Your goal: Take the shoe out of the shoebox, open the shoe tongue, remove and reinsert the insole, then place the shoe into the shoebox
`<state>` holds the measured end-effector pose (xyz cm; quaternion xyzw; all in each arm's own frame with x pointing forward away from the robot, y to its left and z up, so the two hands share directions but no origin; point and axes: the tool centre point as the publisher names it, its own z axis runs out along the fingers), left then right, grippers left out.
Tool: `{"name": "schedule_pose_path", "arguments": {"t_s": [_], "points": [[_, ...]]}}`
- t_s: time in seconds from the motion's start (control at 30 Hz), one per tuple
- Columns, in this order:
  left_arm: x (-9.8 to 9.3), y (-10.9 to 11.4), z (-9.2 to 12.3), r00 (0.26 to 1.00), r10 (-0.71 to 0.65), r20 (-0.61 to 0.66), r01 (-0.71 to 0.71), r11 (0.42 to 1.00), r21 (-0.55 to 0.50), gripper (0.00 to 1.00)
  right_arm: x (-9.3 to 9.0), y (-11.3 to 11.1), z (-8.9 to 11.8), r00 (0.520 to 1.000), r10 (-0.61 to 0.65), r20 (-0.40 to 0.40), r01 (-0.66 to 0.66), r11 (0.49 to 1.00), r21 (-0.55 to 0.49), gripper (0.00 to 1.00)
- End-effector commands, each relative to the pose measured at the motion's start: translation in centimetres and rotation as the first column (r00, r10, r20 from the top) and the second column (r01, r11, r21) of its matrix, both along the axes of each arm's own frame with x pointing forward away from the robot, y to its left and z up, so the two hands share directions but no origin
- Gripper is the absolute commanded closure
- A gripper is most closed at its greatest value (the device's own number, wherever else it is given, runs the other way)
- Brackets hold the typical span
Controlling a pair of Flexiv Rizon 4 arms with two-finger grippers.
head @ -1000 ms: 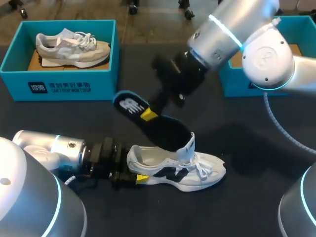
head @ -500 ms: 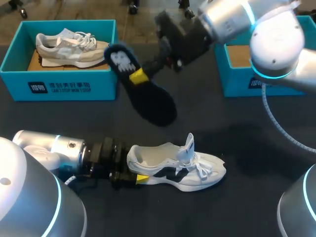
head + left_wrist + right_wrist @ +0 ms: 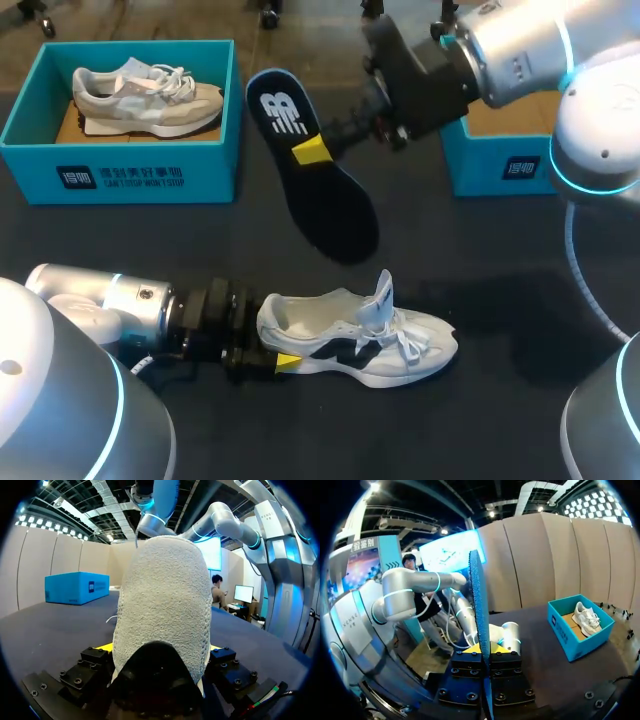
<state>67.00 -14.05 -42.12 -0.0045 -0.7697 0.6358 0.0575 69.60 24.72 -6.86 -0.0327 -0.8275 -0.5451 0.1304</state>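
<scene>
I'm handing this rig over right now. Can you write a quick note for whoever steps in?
Left gripper: shut on the heel of the white shoe, which stands on its sole on the table, tongue raised.
Right gripper: shut on the dark insole, held in the air above the table.
Right shoebox: partly hidden by the right arm; bare cardboard where it shows. Left shoebox holds a beige shoe.
Done: shoe out, tongue open, insole out.
Left: reinsert the insole, put the shoe into the shoebox.

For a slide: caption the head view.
Right end effector holds insole aloft; left end effector grips white shoe at heel.
</scene>
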Motion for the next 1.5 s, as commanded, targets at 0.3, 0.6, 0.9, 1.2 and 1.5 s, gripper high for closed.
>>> {"name": "schedule_pose_path", "arguments": {"t_s": [0.3,0.6,0.9,1.2,1.5], "points": [[0.1,-0.1,-0.3,1.0,0.001,0.0,-0.001,1.0,0.0,1.0,-3.3,-5.0,8.9,0.984,-0.18,-0.012,0.181,0.977,0.112,1.0],[0.1,-0.1,-0.3,1.0,0.001,0.0,-0.001,1.0,0.0,1.0,-3.7,-5.3,9.5,0.98,-0.197,-0.022,0.198,0.975,0.103,1.0],[0.1,-0.1,-0.3,1.0,0.001,0.0,-0.001,1.0,0.0,1.0,-4.5,-6.5,11.0,0.982,-0.186,-0.034,0.189,0.969,0.157,1.0],[0.1,-0.1,-0.3,1.0,0.001,0.0,-0.001,1.0,0.0,1.0,-6.3,-7.9,13.6,0.99,-0.132,-0.049,0.139,0.971,0.195,1.0],[0.1,-0.1,-0.3,1.0,0.001,0.0,-0.001,1.0,0.0,1.0,-6.4,-8.4,13.4,0.988,-0.14,-0.064,0.15,0.965,0.217,1.0]]}}
